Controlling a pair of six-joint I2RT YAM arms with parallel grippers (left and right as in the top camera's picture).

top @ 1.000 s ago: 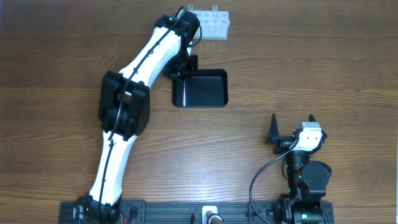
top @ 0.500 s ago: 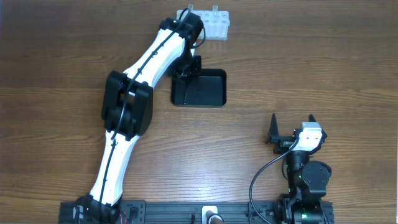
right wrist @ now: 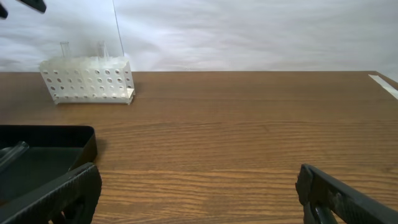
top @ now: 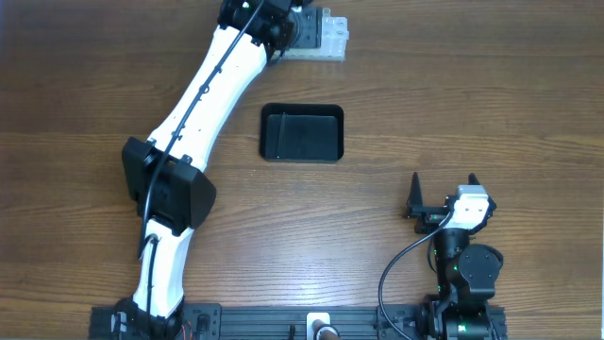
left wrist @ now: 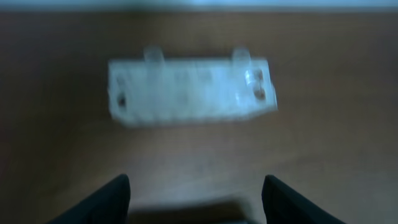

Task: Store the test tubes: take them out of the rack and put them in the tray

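Clear plastic rack [left wrist: 189,90] lies below the left gripper [left wrist: 196,186], fingers apart; the right gripper [right wrist: 199,179], fingers likewise apart, faces bare table, the black tray [top: 321,142] off to its left.

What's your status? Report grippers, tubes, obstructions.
Left gripper open, at rack. Right gripper open, parked near its base. Two tubes upright in rack, one tube lying in tray. Nothing between rack and tray.

Overhead camera straight down; left wrist camera close above the rack [left wrist: 189,93]; right wrist camera low, far from it.
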